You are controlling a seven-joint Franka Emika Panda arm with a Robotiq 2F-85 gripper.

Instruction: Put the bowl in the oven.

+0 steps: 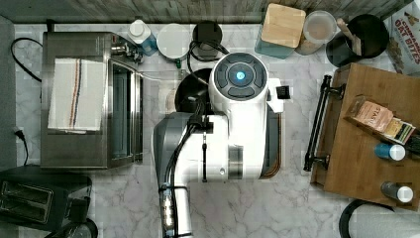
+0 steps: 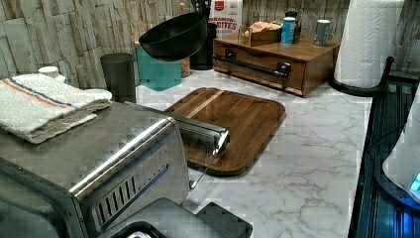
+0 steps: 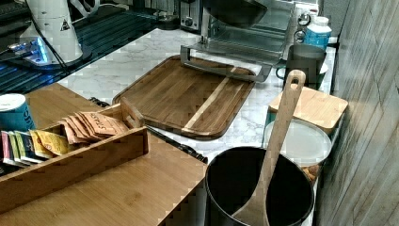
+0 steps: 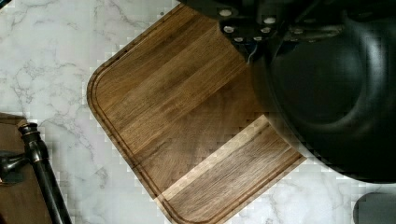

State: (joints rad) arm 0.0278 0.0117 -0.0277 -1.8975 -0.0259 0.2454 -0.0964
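Bowl [image 2: 174, 35]: black, airborne over cutting board [image 2: 233, 124], at oven's [image 2: 99, 168] 1 o'clock in left view. Gripper grips bowl.

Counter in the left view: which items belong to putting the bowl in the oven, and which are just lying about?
Belongs to the job:
- bowl, lifted in the air, tilted
- oven, door open

Lying about:
- wooden board
- striped towel on the oven
- dark cup
- teal canister
- paper towel roll
- drawer box
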